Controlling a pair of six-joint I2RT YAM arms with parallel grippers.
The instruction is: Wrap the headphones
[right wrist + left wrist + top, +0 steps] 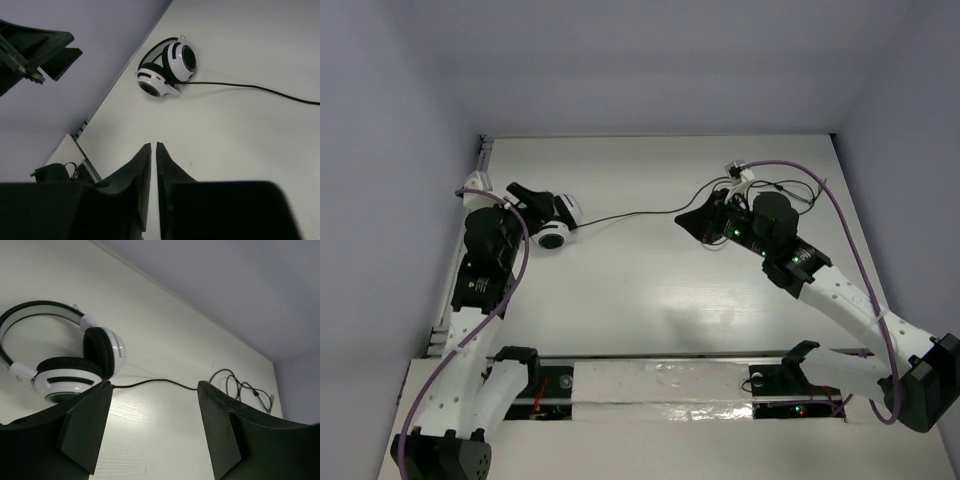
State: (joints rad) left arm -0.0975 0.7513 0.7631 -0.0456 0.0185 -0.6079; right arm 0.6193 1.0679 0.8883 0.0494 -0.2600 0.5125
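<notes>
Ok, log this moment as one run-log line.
headphones: on table, far left, unheld | cable: unwrapped, trailing right to loose tangle | left tool: open, empty, beside headphones | right tool: nearly shut, empty

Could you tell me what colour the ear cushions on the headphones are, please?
Black, set against white cups on the headphones; the left wrist view shows them best.

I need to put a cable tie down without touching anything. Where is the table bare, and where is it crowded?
Bare: the wide middle of the table, between the headphones on the left, their cable behind, and the arm bases in front. Crowded: the far right corner, where the cable lies in loops beside the right pincer, and the far left around the left pincer.
</notes>
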